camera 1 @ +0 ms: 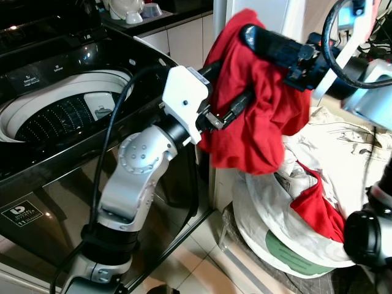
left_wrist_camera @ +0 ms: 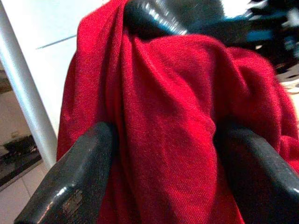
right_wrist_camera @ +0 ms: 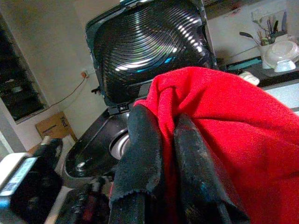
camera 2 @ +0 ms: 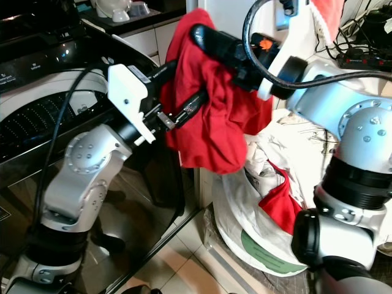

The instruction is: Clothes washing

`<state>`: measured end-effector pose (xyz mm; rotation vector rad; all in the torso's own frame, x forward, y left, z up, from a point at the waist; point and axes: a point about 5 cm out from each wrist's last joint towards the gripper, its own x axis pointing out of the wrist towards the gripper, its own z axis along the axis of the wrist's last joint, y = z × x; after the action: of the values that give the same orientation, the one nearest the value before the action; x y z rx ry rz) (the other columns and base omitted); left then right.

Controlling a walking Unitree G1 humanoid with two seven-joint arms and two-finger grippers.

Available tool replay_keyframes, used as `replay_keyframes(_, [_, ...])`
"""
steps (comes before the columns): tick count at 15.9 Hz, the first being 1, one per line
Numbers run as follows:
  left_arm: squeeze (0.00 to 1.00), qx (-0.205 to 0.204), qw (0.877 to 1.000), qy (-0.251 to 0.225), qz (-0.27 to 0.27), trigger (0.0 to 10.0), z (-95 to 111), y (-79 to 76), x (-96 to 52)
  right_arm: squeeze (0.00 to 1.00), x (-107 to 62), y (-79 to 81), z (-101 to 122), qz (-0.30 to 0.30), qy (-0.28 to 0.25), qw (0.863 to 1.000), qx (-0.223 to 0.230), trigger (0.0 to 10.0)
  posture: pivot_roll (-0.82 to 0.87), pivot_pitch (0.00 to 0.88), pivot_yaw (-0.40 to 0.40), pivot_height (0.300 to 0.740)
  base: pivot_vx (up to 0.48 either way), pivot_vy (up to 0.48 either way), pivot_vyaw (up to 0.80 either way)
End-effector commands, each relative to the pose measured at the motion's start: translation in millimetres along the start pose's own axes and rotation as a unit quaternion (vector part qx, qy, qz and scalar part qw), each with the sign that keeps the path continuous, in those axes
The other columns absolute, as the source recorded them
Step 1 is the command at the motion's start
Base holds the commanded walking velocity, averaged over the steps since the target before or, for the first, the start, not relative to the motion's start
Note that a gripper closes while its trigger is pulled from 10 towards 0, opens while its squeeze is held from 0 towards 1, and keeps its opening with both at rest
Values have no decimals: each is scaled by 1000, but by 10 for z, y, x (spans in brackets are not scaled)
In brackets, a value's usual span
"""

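Observation:
A red garment (camera 1: 257, 116) hangs in the air between the washing machine and a laundry bag. My right gripper (camera 1: 250, 33) holds it from above, its two fingers (right_wrist_camera: 140, 140) pressed together with red cloth pinched between them. My left gripper (left_wrist_camera: 163, 140) reaches in from the machine side, and its fingers (left_wrist_camera: 79, 177) stand apart on either side of the hanging cloth, open. The black top-loading washing machine (camera 1: 73, 55) stands on the left with its drum (camera 1: 61, 113) uncovered and its lid (right_wrist_camera: 149, 42) raised.
A white laundry bag (camera 1: 275, 239) sits on the floor at the right, holding a pale printed cloth (camera 1: 346, 147) and another red piece (camera 1: 315, 208). Behind the machine, a counter carries white dishes (camera 1: 131, 12). Pale tile floor (camera 1: 196, 272) lies between machine and bag.

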<state>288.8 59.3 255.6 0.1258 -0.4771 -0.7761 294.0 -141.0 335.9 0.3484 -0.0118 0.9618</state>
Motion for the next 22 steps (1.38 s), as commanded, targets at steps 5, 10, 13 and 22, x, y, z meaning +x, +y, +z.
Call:
replay_keyframes(5, [0, 4, 1000, 10, 16, 0, -42, 43, 0, 0, -6, 133, 7, 27, -5, 1000, 8, 0, -69, 0, 61, 740, 0, 0, 0])
replay_keyframes(10, [0, 10, 999, 7, 32, 0, -24, 120, -40, 0, 14, 159, -68, 26, 5, 1000, 16, 0, -57, 0, 52, 740, 0, 0, 0])
replay_keyframes(13, [0, 10, 999, 5, 35, 0, -17, 135, -51, 0, 19, 166, -77, 23, 8, 1000, 18, 0, -57, 0, 53, 740, 0, 0, 0])
replay_keyframes(22, [0, 15, 996, 18, 81, 0, -54, 295, -88, 0, 26, 123, -86, -3, 3, 1000, 20, 0, -66, 0, 64, 740, 0, 0, 0])
